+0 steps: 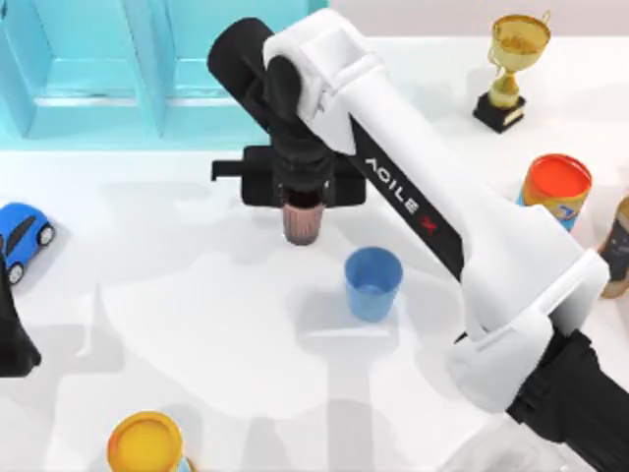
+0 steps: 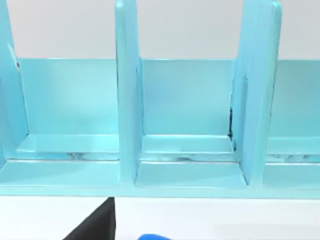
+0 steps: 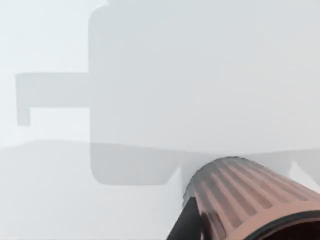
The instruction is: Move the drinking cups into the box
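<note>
My right gripper (image 1: 303, 205) reaches from the lower right to the table's middle back and is shut on the dark brown ribbed drinking cup (image 1: 303, 222), held by its rim just in front of the box. In the right wrist view the ribbed cup (image 3: 240, 192) lies beside one dark finger (image 3: 185, 224) above the white tabletop and its shadow. The blue drinking cup (image 1: 373, 283) stands upright and free on the table, a little right and nearer than the brown one. The light blue box (image 1: 98, 128) with partitioned compartments (image 2: 127, 100) sits at the back left.
My left arm (image 1: 12, 344) is parked at the left edge near a blue toy car (image 1: 22, 236). A gold trophy (image 1: 513, 69) stands at the back right, an orange-and-blue canister (image 1: 555, 189) and a dark can (image 1: 619, 246) at the right, and a yellow-topped canister (image 1: 147, 447) at the front.
</note>
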`<state>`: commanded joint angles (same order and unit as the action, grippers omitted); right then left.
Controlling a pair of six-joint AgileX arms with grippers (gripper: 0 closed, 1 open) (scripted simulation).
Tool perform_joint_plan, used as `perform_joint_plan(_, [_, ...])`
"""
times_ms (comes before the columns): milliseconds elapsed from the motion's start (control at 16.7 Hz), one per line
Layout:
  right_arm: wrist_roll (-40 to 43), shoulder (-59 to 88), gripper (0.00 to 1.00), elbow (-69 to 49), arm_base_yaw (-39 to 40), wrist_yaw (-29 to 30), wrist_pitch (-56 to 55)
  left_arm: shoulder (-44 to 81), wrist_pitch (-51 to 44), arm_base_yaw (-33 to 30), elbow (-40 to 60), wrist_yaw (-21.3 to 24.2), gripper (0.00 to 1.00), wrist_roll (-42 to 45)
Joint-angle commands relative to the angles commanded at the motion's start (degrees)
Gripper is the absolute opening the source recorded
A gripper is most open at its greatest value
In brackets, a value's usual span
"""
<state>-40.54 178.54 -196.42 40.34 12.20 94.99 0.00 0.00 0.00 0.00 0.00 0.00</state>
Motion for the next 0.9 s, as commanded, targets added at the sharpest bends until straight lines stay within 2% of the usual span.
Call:
perform_joint_plan(120, [0.0,0.0,0.02,0.0,0.0,0.0,0.0,0.0,0.0,0.0,0.0,0.0,1.00,0.0])
perform_joint_plan(180, [0.0,0.0,0.00,0.0,0.0,0.0,0.0,0.0,0.0,0.0,0.0,0.0,1.00,0.0])
perform_joint_plan(720, [-0.1,0.0,0.00,0.1,0.2,0.0,-0.1,0.0,0.0,0.0,0.0,0.0,1.00,0.0])
perform_joint_plan(900, [0.4,-3.3,0.00,3.9,-0.5,-0.2,-1.8,0.0,0.0,0.0,0.0,0.0,1.00,0.0])
